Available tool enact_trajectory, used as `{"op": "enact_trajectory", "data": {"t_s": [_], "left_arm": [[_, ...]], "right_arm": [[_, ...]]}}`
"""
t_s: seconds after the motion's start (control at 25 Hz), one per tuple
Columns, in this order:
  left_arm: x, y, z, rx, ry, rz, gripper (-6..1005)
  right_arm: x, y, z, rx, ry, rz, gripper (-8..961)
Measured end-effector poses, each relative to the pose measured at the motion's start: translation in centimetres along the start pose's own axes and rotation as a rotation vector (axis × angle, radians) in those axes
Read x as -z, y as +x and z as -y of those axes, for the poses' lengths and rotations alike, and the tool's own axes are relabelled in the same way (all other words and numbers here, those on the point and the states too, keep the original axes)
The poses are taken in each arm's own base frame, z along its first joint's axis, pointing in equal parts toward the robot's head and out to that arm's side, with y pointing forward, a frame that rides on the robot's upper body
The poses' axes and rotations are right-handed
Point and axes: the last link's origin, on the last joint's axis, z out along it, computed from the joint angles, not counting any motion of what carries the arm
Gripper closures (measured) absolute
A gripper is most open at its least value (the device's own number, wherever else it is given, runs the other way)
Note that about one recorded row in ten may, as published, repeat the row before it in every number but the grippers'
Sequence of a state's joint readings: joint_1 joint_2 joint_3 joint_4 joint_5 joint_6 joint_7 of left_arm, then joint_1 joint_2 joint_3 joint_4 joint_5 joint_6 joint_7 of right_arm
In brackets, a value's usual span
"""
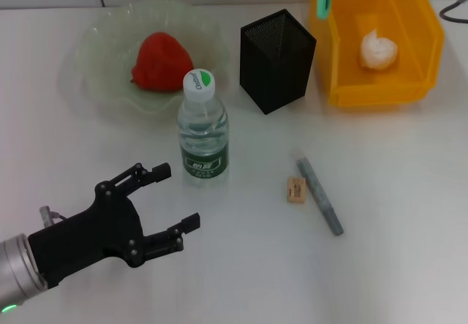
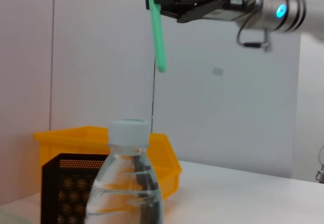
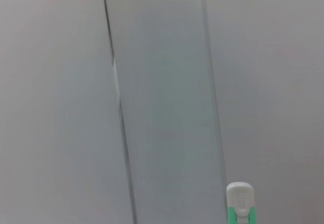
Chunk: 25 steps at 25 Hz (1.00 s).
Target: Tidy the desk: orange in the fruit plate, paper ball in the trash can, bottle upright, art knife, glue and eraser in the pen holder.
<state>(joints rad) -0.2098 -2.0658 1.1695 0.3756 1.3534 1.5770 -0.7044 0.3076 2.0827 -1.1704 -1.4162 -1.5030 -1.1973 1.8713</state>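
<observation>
My left gripper (image 1: 179,196) is open and empty, low over the table just in front of the upright water bottle (image 1: 203,128), which also shows in the left wrist view (image 2: 129,183). My right gripper (image 2: 156,0) is raised high and shut on a long green stick-shaped tool (image 2: 158,32), hanging above the black mesh pen holder (image 1: 278,61) and the yellow bin (image 1: 420,53). The tool's white-capped end shows in the right wrist view (image 3: 240,204). A paper ball (image 1: 378,50) lies in the bin. A reddish-orange fruit (image 1: 157,62) sits on the green plate (image 1: 99,61). An eraser (image 1: 296,190) and a grey stick (image 1: 320,196) lie on the table.
The white table top (image 1: 409,214) runs to a pale wall behind. The bottle stands between my left gripper and the plate. The pen holder stands close beside the yellow bin.
</observation>
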Motion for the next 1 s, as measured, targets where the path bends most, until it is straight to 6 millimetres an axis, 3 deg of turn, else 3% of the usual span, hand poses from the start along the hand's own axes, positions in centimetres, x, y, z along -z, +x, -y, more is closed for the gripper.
{"op": "enact_trajectory", "data": {"t_s": [0.08,0.12,0.16,0.32,1.0], "left_arm": [[0.0,0.0,0.0,0.0,-0.004,0.002,138],[-0.2,-0.1,-0.1,0.0,-0.01,0.006,138],[-0.2,-0.1,-0.1,0.0,-0.01,0.006,138],[-0.2,-0.2,-0.2,0.001,-0.015,0.012,138],[-0.4,-0.4,-0.7,0.004,-0.048,0.03,138]], "right_arm": [[0.3,1.9,1.8,-0.041,0.011,0.089,753],[0.4,4.0,3.6,-0.098,0.038,0.14,750],[0.4,4.0,3.6,-0.098,0.038,0.14,748],[-1.4,7.8,5.9,-0.183,0.073,0.13,738],[-6.8,10.3,5.5,-0.02,0.138,-0.045,697]]}}
